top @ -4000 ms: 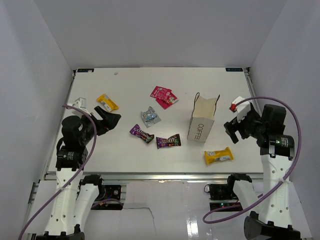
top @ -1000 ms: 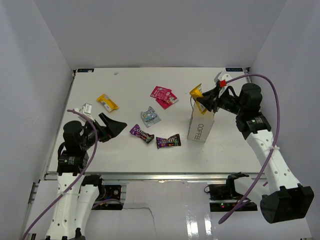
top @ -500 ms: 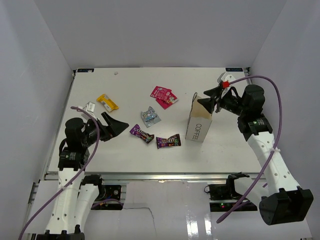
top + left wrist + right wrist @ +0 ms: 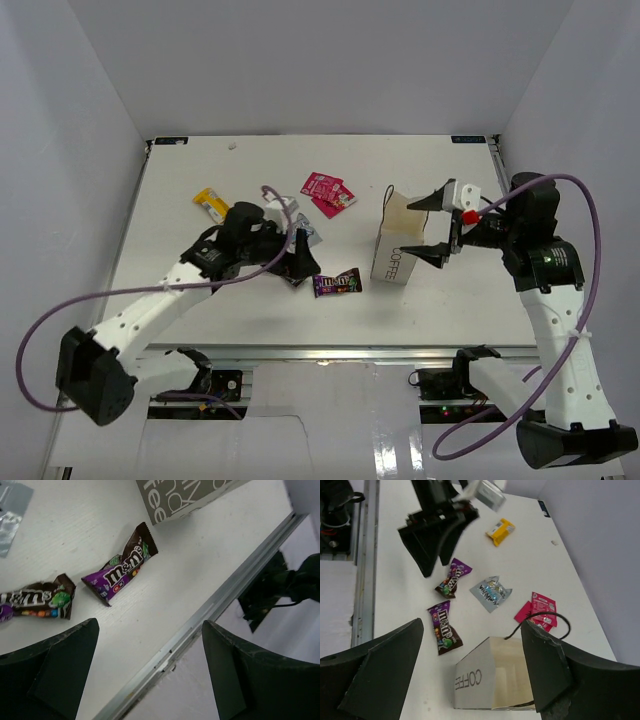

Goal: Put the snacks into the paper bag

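left pincer (image 4: 303, 258) spread wide just over the purple packet (image 4: 453, 576), right pincer (image 4: 432, 230) wide open too, beside the paper bag (image 4: 398, 262) mouth

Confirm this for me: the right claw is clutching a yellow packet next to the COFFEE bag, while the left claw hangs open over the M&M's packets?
Not quite. The right gripper is open and empty beside the paper bag; the right wrist view shows nothing between its fingers. The only yellow packet in sight lies far off to the left. The rest holds: the left gripper hangs open over the M&M's packets.
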